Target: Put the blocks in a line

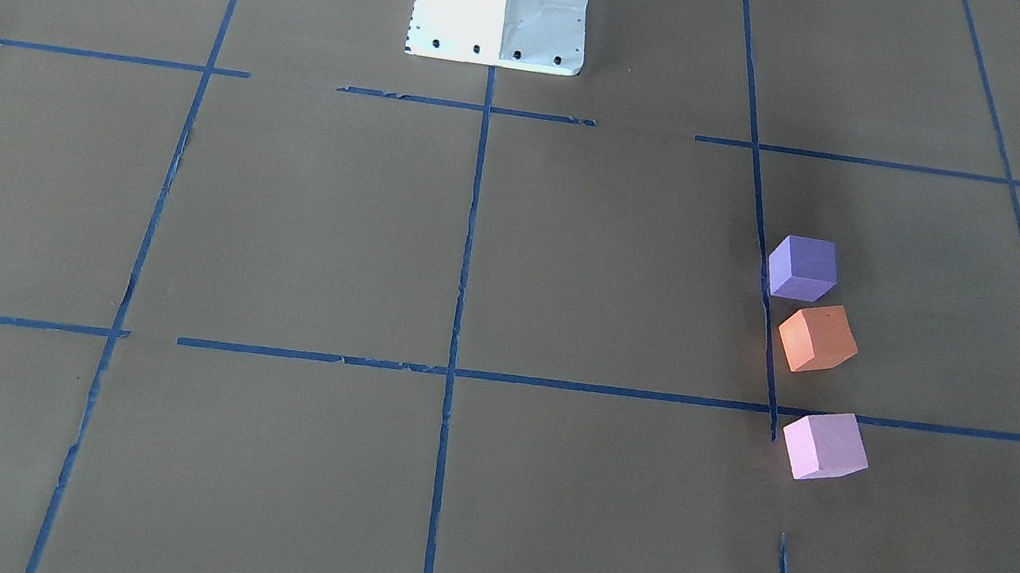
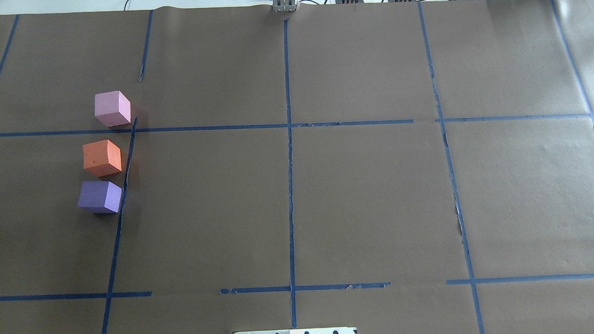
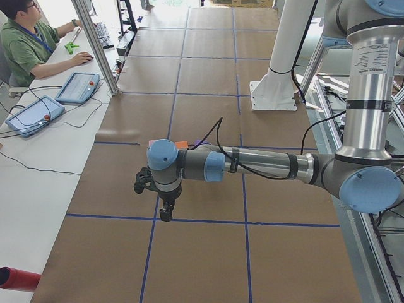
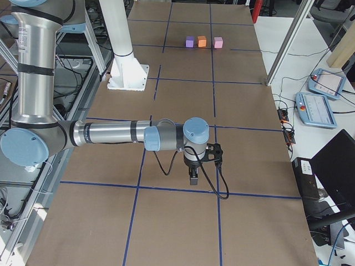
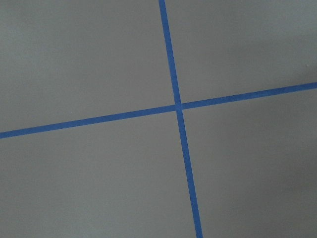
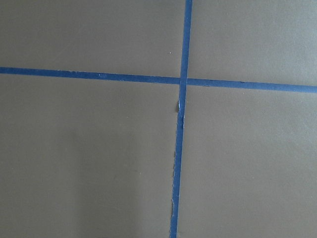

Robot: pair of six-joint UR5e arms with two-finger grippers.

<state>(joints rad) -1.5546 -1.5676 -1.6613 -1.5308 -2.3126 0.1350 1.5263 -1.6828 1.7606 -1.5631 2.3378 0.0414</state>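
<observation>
Sitting in a loose row on the robot's left side of the brown-paper tabletop (image 2: 367, 194), the purple block (image 2: 100, 196), the orange block (image 2: 102, 157) and the pink block (image 2: 112, 108) run away from the robot just beside a line of the blue tape grid (image 2: 291, 187). Purple and orange lie close together, and pink is set a little further off, by a tape crossing. The overhead and front-facing views show this row plainly, along with the white base (image 1: 502, 2), but no arm at all. Only the side views catch the arms. From the left end, the left pincer (image 3: 166, 213) hangs pointing down above the paper, its arm stretched level and hiding most of the blocks behind it. From the right end, the right pincer (image 4: 193, 178) hangs likewise, well apart from the row at the far end. From these angles I cannot tell whether either pincer is released or clenched. Both wrist cameras show only a tape crossing on bare paper. An operator (image 3: 25, 38) sits at a side desk.
</observation>
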